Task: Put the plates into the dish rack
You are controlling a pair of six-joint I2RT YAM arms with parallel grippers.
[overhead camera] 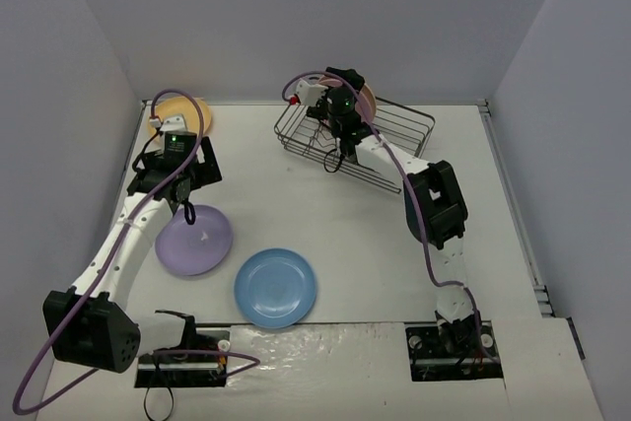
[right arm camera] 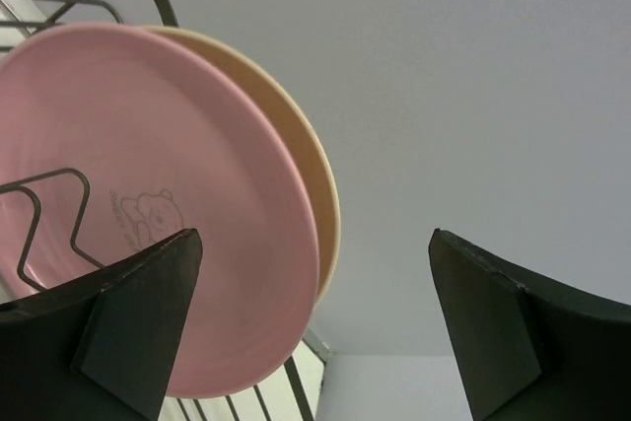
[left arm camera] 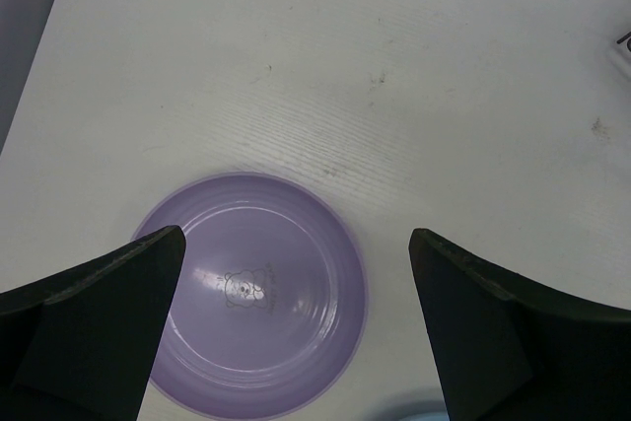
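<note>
The lilac purple plate (overhead camera: 194, 241) lies flat on the table and also shows in the left wrist view (left arm camera: 266, 303). My left gripper (overhead camera: 185, 208) (left arm camera: 296, 244) hovers over its far edge, open and empty. The light blue plate (overhead camera: 275, 287) lies flat to its right. The yellow-orange plate (overhead camera: 177, 117) lies at the back left. The dish rack (overhead camera: 404, 130) stands at the back. The pink plate (right arm camera: 148, 145) and the cream plate (right arm camera: 317, 175) stand on edge in it. My right gripper (overhead camera: 345, 86) (right arm camera: 314, 239) is open and empty beside them.
Grey walls enclose the table on the left, back and right. The rack's wire dividers (right arm camera: 49, 204) cross in front of the pink plate. Purple cables (overhead camera: 138, 206) loop along both arms. The arm bases (overhead camera: 454, 347) sit at the near edge.
</note>
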